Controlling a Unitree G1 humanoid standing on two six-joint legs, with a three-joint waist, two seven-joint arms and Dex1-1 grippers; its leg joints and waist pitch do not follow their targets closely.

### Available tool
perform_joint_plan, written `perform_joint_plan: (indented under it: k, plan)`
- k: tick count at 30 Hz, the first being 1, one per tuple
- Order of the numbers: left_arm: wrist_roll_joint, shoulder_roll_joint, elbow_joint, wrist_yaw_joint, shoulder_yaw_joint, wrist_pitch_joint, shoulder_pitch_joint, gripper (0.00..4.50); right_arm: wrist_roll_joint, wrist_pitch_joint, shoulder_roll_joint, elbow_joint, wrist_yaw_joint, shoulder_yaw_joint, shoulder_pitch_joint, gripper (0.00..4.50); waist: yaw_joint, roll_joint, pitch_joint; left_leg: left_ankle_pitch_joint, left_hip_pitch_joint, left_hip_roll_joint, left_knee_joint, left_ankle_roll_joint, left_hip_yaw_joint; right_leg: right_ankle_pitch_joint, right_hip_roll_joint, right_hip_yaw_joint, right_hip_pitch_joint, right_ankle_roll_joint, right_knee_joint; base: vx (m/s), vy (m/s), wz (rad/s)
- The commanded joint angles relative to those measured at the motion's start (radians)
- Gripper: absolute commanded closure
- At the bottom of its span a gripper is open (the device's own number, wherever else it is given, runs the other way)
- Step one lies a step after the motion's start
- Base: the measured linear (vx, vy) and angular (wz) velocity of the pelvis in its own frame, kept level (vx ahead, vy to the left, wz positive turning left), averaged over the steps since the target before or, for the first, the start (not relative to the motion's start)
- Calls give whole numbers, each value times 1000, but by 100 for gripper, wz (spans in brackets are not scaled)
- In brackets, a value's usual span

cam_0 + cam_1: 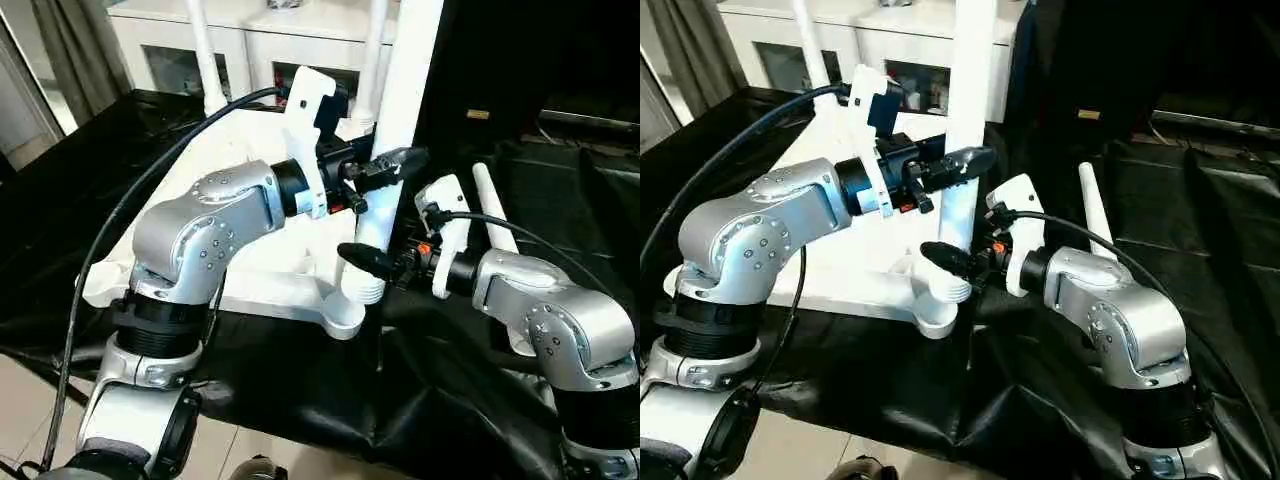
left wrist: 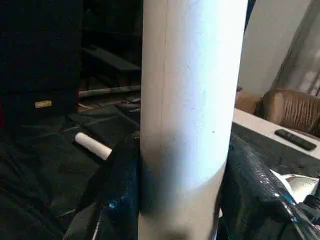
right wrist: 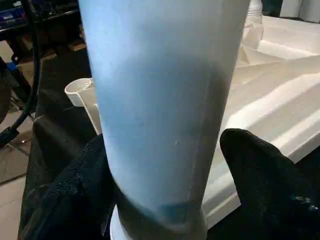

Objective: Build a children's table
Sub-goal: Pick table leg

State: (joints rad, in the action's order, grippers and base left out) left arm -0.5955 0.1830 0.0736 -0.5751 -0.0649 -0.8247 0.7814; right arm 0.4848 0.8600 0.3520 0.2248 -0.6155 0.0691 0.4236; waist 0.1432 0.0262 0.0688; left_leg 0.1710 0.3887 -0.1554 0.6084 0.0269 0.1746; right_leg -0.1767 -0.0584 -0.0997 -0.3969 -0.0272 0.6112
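Note:
The children's table lies upside down on black cloth, its ribbed white underside (image 1: 262, 276) facing up. Two white legs (image 1: 205, 55) stand in the far corner sockets. A third leg (image 1: 405, 95) is held upright just above the near right socket (image 1: 350, 312). My left gripper (image 1: 393, 166) is shut on this leg about halfway up, with a black finger pressed to each side (image 2: 117, 200). Just above the socket, my right gripper (image 1: 376, 262) is open around the leg's foot, and its fingers (image 3: 265, 170) do not grip the tube. A loose leg (image 1: 495, 212) lies on the cloth to the right.
A white cabinet (image 1: 250, 45) with glass fronts stands right behind the table top. Black cloth (image 1: 440, 400) covers the work surface and drapes over its near edge, with light floor tiles (image 1: 30, 390) below at the left. Dark furniture rises at the far right.

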Motion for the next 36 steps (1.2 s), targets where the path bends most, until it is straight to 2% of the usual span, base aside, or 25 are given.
perform_joint_plan:
  k: [1,16,17,19,27,30,35,36]
  plan:
    - [-9,2,22,1,4,-4,11,268,15,11,10,6,-4,8,2,110,0,-23,-82,119,-16,-73,-61,-23,-30,-319,-107,67,53,-81,-85,0,0,0]
    - [-19,-1,34,-7,4,-18,15,268,12,17,9,1,-4,10,2,110,1,-23,-83,116,-15,-71,-60,-22,-30,-322,-106,66,53,-75,-85,0,0,0]
    - [-18,-1,33,-7,5,-17,13,268,14,19,10,2,-4,8,2,146,1,-23,-83,116,-16,-72,-60,-23,-30,-320,-105,66,52,-76,-85,0,0,0]
    - [-17,-1,31,-7,6,-17,14,268,16,20,10,2,-4,7,2,149,0,-23,-83,115,-15,-72,-60,-23,-30,-318,-105,66,52,-77,-84,0,0,0]
    - [-13,-2,20,-2,15,-12,21,268,23,28,13,6,-8,5,-6,231,0,-22,-83,120,-16,-72,-61,-23,-30,-325,-105,66,52,-75,-86,0,0,0]
    - [-16,-2,17,3,23,-12,24,268,24,30,12,9,-7,7,-9,252,0,-22,-82,123,-16,-72,-61,-21,-30,-325,-106,66,52,-77,-87,0,0,0]
    - [-6,-8,0,30,43,3,38,268,31,35,14,13,-1,9,-10,257,0,-21,-83,121,-17,-72,-61,-21,-30,-323,-105,65,52,-76,-86,0,0,0]
    - [-8,-18,-11,53,58,-3,44,233,31,35,14,14,0,8,-11,257,0,-22,-83,122,-17,-71,-60,-22,-29,-320,-105,66,52,-77,-87,0,0,0]
